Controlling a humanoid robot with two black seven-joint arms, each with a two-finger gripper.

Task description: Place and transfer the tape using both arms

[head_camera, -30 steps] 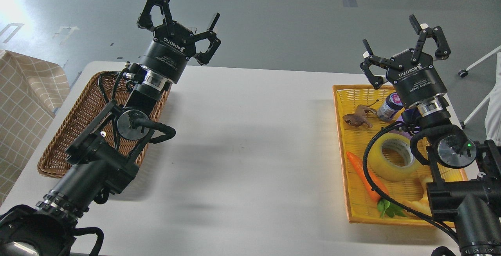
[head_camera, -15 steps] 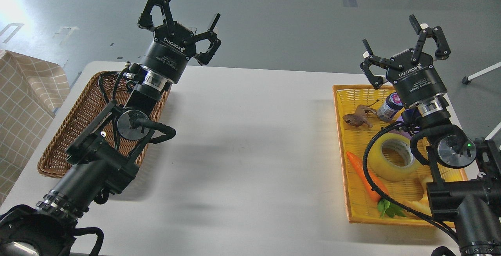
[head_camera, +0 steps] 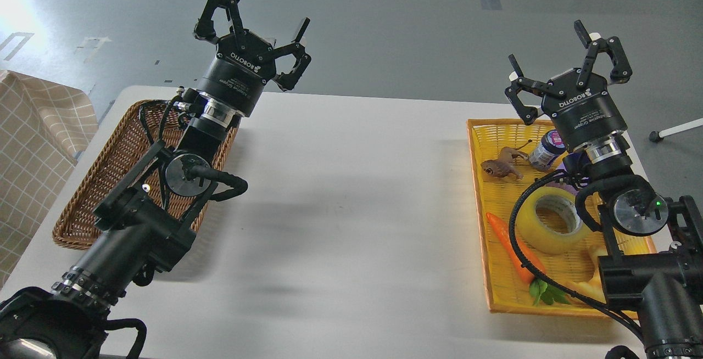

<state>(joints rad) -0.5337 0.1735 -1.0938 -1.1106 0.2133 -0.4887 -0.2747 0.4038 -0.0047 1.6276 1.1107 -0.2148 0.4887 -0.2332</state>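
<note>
The tape (head_camera: pixel 551 219), a wide translucent yellow roll with a white-grey core, lies in the yellow tray (head_camera: pixel 497 205) at the right, partly behind a black cable of my right arm. My right gripper (head_camera: pixel 568 57) is open and empty, raised above the tray's far end and apart from the tape. My left gripper (head_camera: pixel 250 18) is open and empty, raised above the far end of the brown wicker basket (head_camera: pixel 93 189) at the left.
The yellow tray also holds an orange toy carrot (head_camera: pixel 508 246) with green leaves, a brown toy animal (head_camera: pixel 501 166), a small bottle (head_camera: pixel 545 149), a purple block (head_camera: pixel 565 179) and a yellow piece. The white table (head_camera: pixel 351 211) lies between the two containers. A checked cloth (head_camera: pixel 33 145) hangs at far left.
Both arms stay nearly still. A white chair leg on the floor at the far right has shifted lower and to the right.
</note>
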